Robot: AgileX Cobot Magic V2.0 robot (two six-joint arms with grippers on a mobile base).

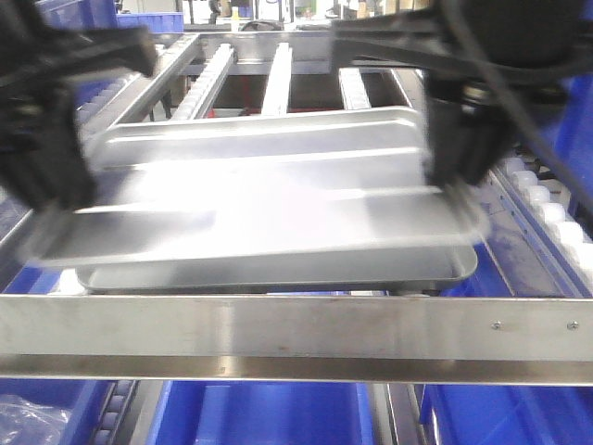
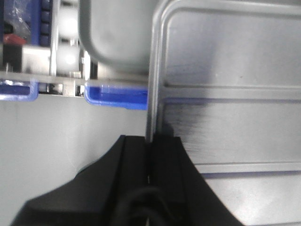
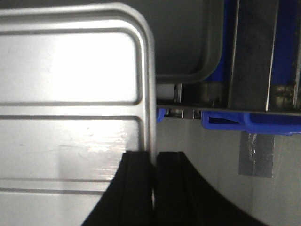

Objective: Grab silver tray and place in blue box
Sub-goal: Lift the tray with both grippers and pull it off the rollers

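Gripping opposite rims of silver tray (image 1: pixel 278 199) — left pincer (image 2: pixel 151 141), right pincer (image 3: pixel 155 157) (both closed on it)

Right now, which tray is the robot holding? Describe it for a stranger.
Over the roller rack above the blue boxes are two silver trays. It is the upper tray, clamped between the left gripper and right gripper; the lower tray lies flat, not gripped.

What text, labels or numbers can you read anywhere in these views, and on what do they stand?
None can be read.
The silver tray is bare metal with no marking.
The blue bins show no label.
The grey tape patch looks blank.
The red item at the edge of the left wrist view is too blurred to tell.
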